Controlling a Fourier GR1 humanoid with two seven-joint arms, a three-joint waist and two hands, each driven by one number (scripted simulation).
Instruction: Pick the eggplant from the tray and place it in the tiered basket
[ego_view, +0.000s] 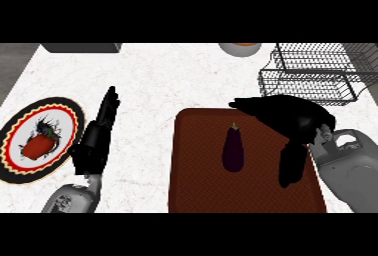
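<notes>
Lying lengthwise at the middle of a reddish-brown, finely woven rectangular tray (199, 190), the eggplant (234, 149) is slim, glossy and dark purple, its small green stem pointing to twelve o'clock. A black wire tiered basket (317, 75) stands at one o'clock on the white marbled counter (162, 75). At three o'clock of the eggplant, the right hand (291, 117) hovers over the tray, fingers relaxed and spread, holding nothing. At nine o'clock, the left hand (100, 132) rests open, fingers straight, beside a round patterned plate (15, 125) carrying a red vegetable (38, 146).
</notes>
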